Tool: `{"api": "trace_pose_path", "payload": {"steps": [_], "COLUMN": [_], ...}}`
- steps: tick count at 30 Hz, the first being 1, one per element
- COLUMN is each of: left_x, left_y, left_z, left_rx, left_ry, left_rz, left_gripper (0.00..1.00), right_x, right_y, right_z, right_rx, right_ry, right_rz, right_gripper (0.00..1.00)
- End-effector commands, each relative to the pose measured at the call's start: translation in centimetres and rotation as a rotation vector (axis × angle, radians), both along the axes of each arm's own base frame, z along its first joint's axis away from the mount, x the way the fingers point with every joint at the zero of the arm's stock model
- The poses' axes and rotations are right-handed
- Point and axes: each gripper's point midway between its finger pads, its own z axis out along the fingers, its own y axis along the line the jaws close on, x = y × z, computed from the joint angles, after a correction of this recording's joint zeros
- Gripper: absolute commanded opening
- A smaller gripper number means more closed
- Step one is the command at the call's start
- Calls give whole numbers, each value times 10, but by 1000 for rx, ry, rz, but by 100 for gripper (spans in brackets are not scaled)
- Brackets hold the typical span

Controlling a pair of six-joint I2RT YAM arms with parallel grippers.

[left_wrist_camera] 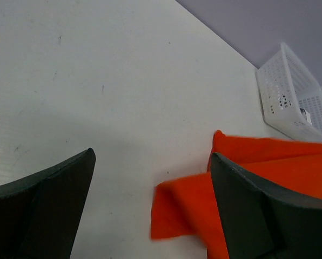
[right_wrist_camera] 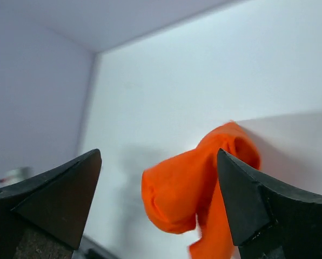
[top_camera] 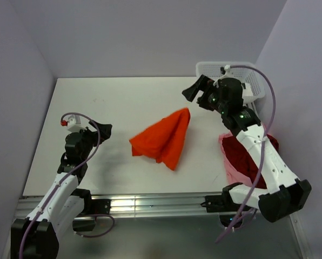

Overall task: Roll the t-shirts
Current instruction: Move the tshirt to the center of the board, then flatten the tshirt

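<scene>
A bright orange t-shirt (top_camera: 163,137) lies crumpled in a rough triangle on the middle of the white table (top_camera: 96,97). My right gripper (top_camera: 195,89) hangs open above the table behind the shirt's right tip, nothing between its fingers. In the right wrist view the orange t-shirt (right_wrist_camera: 188,189) shows bunched and blurred below the open right gripper (right_wrist_camera: 158,154). My left gripper (top_camera: 104,131) stands open to the left of the shirt, apart from it. In its wrist view the left gripper (left_wrist_camera: 152,156) frames a corner of the orange t-shirt (left_wrist_camera: 188,205). A dark red t-shirt (top_camera: 242,159) and a pale pink one (top_camera: 228,145) lie heaped under my right arm.
A white mesh basket (top_camera: 253,73) stands at the back right corner, also seen as the basket (left_wrist_camera: 290,91) in the left wrist view. Lilac walls close in the table on the left, back and right. A metal rail (top_camera: 150,205) runs along the near edge.
</scene>
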Motion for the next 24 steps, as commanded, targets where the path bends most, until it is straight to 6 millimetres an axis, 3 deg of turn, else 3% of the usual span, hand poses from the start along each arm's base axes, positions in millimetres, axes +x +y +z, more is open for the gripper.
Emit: {"api": "trace_pose_path", "payload": {"steps": [1, 3, 5, 6, 10, 13, 17, 19, 22, 23, 24], "left_x": [6, 6, 8, 8, 13, 15, 16, 16, 15, 12, 14], "left_y": [-4, -7, -11, -13, -17, -16, -11, -6, 2, 2, 12], "left_z": [14, 13, 10, 10, 0, -3, -5, -5, -7, -10, -12], "left_rx": [8, 5, 2, -1, -7, -10, -10, -9, -6, -11, 1], "left_ry": [-38, -36, -25, -24, 15, 29, 45, 48, 66, 87, 92], "left_rz": [-23, -39, -59, -74, -83, -77, -44, -17, 35, 36, 94], "left_gripper": [93, 94, 94, 93, 93, 93, 93, 93, 93, 93, 93], "right_x": [10, 0, -2, -8, -13, -28, -41, -64, -72, -73, -72], "right_y": [-36, -36, -28, -26, -2, 35, 67, 95, 121, 126, 134], "right_z": [-79, -111, -115, -133, -158, -181, -193, -201, -205, -214, -209], "right_rx": [-193, -201, -182, -185, -202, -244, -347, -419, -529, -563, -586], "right_ry": [123, 151, 100, 120, 107, 108, 39, -1, -57, -45, -71], "right_rz": [-116, -92, -43, -27, 94, 230, 313, 426, 459, 472, 481], "right_gripper": [94, 93, 83, 82, 71, 66, 65, 61, 63, 64, 66]}}
